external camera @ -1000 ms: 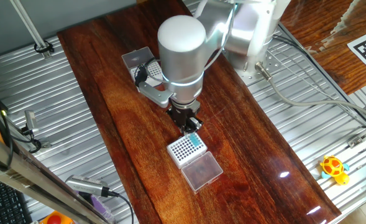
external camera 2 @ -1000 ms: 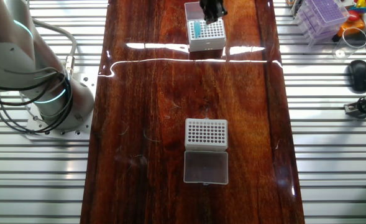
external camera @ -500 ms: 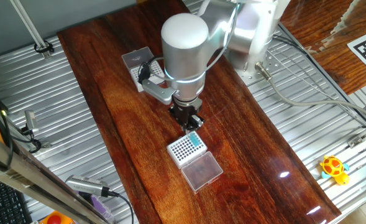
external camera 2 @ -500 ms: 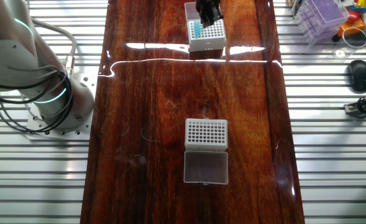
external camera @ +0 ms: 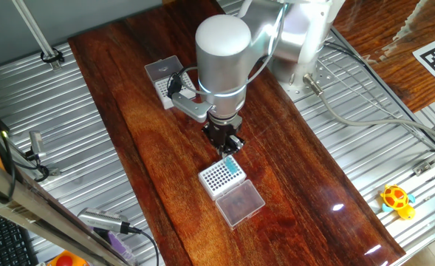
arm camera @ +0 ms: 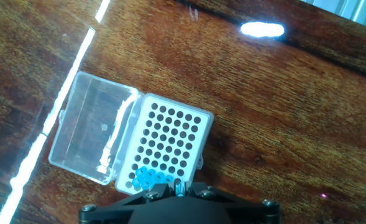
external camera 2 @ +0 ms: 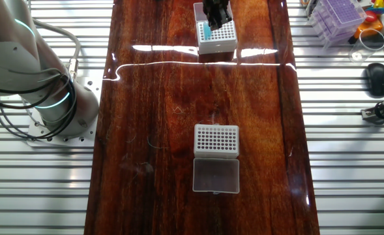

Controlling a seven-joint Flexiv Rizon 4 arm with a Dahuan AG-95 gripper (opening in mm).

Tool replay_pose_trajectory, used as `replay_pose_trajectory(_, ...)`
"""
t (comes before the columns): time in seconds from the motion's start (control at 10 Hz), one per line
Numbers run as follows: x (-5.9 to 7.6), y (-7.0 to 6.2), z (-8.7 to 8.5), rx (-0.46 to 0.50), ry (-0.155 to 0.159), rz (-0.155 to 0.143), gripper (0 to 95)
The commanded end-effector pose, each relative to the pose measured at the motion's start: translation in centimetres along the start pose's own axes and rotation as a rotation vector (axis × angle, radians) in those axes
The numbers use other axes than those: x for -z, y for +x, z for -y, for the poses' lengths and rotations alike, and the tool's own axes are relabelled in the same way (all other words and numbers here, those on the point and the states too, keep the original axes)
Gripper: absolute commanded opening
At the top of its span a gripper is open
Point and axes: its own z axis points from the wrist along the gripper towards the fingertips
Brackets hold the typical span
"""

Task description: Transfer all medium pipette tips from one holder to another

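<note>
A white rack with bold dark holes (arm camera: 204,124) lies below my gripper (arm camera: 179,185), its clear lid (arm camera: 89,137) hinged open beside it. Several medium pipette tips (arm camera: 146,179) fill the holes at the rack's edge nearest the fingers. My gripper is shut on one teal tip (arm camera: 179,190) just above that edge. From the side, the gripper (external camera: 224,142) hangs over this rack (external camera: 216,179) near its teal corner (external camera: 232,167). The other white rack (external camera 2: 216,139), with fine grey dots, stands further down the table with its frosted lid (external camera 2: 216,175) open. The arm partly hides that rack (external camera: 165,87).
The wooden table is flanked by slatted metal surfaces. The robot base (external camera 2: 42,85) and its cables sit at one side. A purple tip box (external camera 2: 338,16) and a mouse (external camera 2: 376,77) lie off the table's far corner, a yellow toy (external camera: 396,199) on the other side.
The arm has shifted slightly sideways over the bold-holed rack, towards its teal corner. The gripper stays shut. Both racks have not moved.
</note>
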Motion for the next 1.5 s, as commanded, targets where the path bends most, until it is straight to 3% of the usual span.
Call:
replay_pose_trajectory(0.1,0.0,0.0,0.0,0.001,-0.001,0.002,0.0)
replay_pose_trajectory(1.2,-0.4,-0.3,-0.3,-0.002,0.000,0.005,0.0)
replay_pose_trajectory(1.5,-1.0,-0.3,0.0,-0.001,0.004,0.005,0.0)
